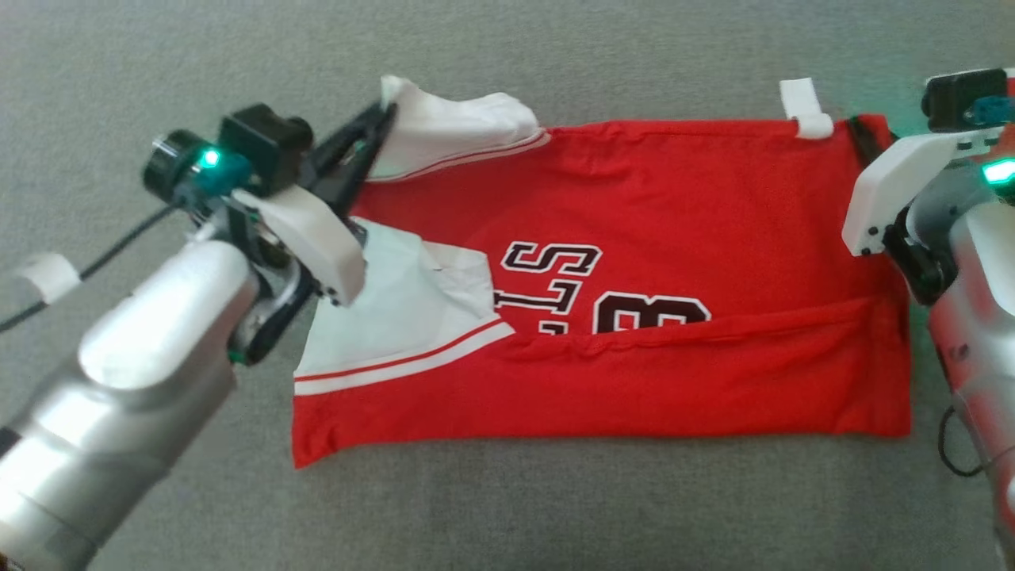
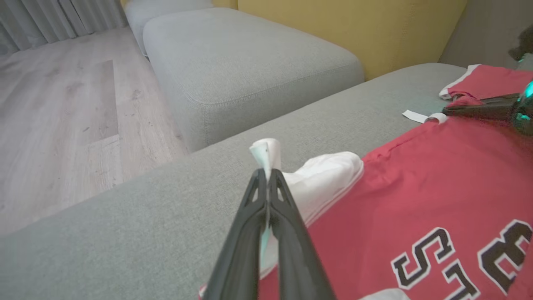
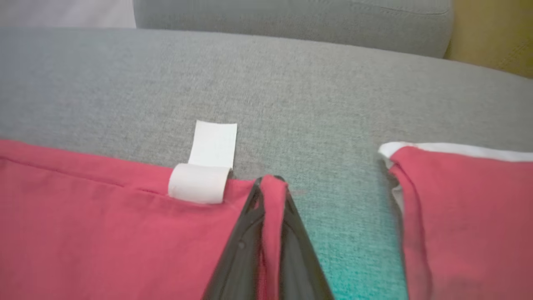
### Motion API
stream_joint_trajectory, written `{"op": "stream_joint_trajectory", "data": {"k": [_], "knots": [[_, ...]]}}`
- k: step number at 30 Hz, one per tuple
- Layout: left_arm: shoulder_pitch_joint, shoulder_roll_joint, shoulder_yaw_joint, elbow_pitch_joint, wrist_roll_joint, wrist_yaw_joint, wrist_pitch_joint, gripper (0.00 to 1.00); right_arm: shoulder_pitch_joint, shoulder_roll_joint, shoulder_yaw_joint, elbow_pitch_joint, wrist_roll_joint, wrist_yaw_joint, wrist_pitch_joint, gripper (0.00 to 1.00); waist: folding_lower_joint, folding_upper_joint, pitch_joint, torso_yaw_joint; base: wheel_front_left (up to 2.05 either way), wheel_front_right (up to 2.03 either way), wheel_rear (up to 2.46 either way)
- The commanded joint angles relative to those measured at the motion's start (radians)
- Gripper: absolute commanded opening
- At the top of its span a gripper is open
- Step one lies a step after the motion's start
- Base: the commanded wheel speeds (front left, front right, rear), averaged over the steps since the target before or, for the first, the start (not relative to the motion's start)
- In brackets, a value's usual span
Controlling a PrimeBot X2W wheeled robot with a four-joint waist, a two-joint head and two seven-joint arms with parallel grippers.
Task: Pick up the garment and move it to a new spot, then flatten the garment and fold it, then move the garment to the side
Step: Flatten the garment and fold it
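Note:
The garment (image 1: 674, 206) is a red jersey with white sleeves and black lettering, spread wide on a grey cushion, its near edge folded up over the print. My left gripper (image 1: 381, 117) is shut on the white sleeve at the garment's far left corner; the left wrist view has white cloth (image 2: 266, 152) sticking out past the closed fingertips. My right gripper (image 1: 860, 131) is shut on the far right corner, and red fabric (image 3: 272, 200) is pinched between its fingers (image 3: 245, 233) in the right wrist view.
A strip of white tape (image 1: 805, 107) lies at the garment's far edge near the right gripper. A second red cloth (image 3: 466, 216) lies right of the right gripper. Beyond the cushion edge stand a grey ottoman (image 2: 250, 62) and wood floor (image 2: 62, 125).

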Motion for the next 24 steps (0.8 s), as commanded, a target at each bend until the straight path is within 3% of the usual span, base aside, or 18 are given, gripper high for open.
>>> {"op": "stream_joint_trajectory", "data": {"k": [1, 11, 15, 24], "knots": [[-0.072, 0.051, 0.062, -0.012, -0.004, 0.012, -0.009, 0.0, -0.03, -0.01, 0.029, -0.033, 0.037, -0.001, -0.037, 0.0, -0.0001, 0.0, -0.011, -0.016, 0.0, 0.0, 0.0], [-0.197, 0.062, 0.097, 0.112, 0.038, 0.01, -0.065, 0.0, -0.102, -0.023, 0.104, -0.166, 0.286, -0.001, -0.188, 0.0, -0.0001, 0.0, -0.016, -0.062, 0.0, 0.0, 0.0], [-0.268, 0.036, 0.093, 0.185, 0.088, 0.01, -0.127, 0.0, -0.131, -0.031, 0.116, -0.188, 0.342, -0.001, -0.254, 0.0, -0.0001, 0.0, -0.009, -0.068, 0.0, 0.0, 0.0], [-0.311, -0.024, 0.056, 0.305, 0.155, 0.001, -0.234, 0.0, -0.125, -0.054, 0.171, -0.162, 0.427, -0.001, -0.273, 0.0, -0.0001, 0.0, -0.006, -0.049, 0.0, 0.0, 0.0]]}}
